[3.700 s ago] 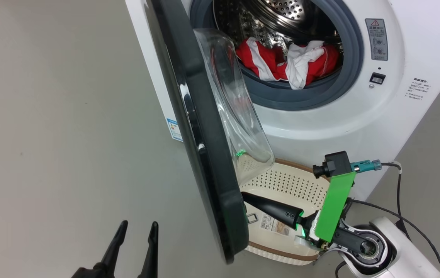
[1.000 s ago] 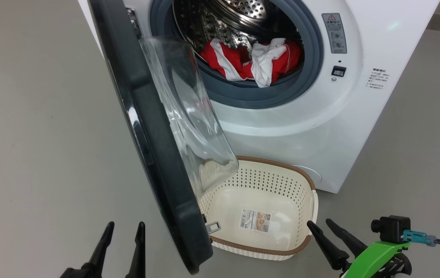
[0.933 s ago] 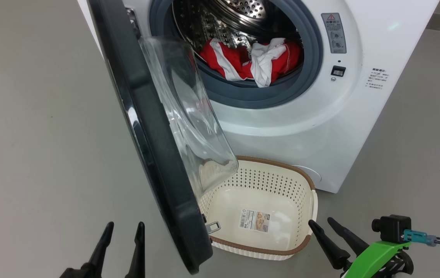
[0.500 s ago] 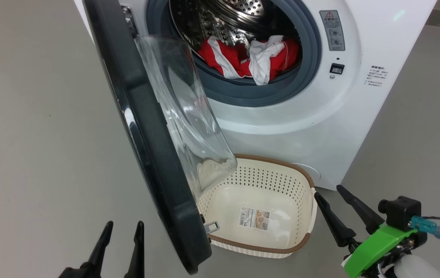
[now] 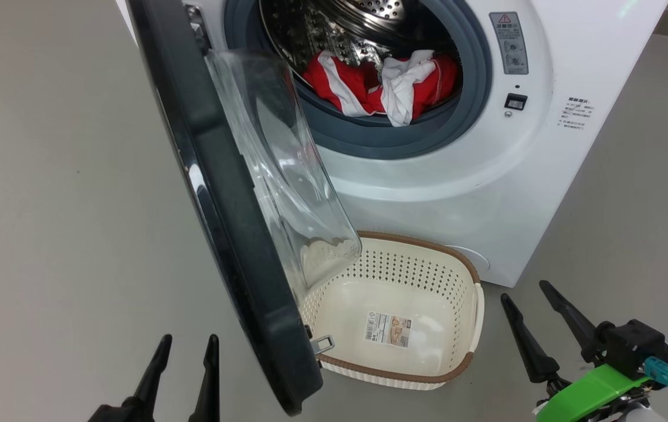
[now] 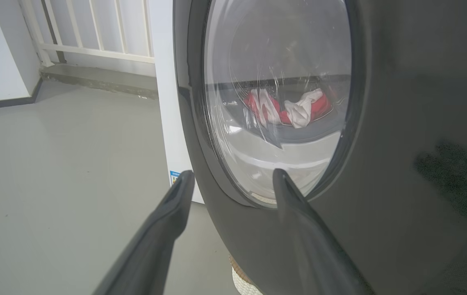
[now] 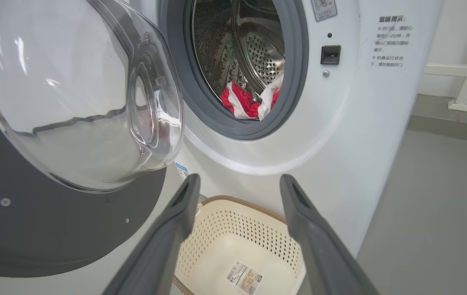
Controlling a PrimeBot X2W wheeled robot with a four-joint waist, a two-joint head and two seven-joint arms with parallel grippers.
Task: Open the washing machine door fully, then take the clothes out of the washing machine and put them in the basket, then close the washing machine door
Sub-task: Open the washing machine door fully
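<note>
The white washing machine (image 5: 486, 176) stands at the top with its door (image 5: 222, 193) swung out, the black rim edge-on and the clear glass bowl (image 5: 287, 170) facing the drum. Red and white clothes (image 5: 386, 85) lie at the drum's front lip; the right wrist view shows the clothes (image 7: 249, 102) too. The cream basket (image 5: 474, 305) sits on the floor below the opening, with only a paper label inside. My left gripper (image 5: 187, 341) is open at the lower left, outside the door (image 6: 381, 205). Just right of the basket, my right gripper (image 5: 526, 291) is open, holding nothing.
Grey floor (image 5: 46, 205) spreads to the left and to the right of the machine. A white railing (image 6: 94, 32) and a wall stand behind the machine. The door's lower rim overhangs the basket's left side (image 5: 316, 351).
My right gripper has moved right and away from the basket's rim, sinking a little. The door stands as it did one second ago. The left gripper has not moved.
</note>
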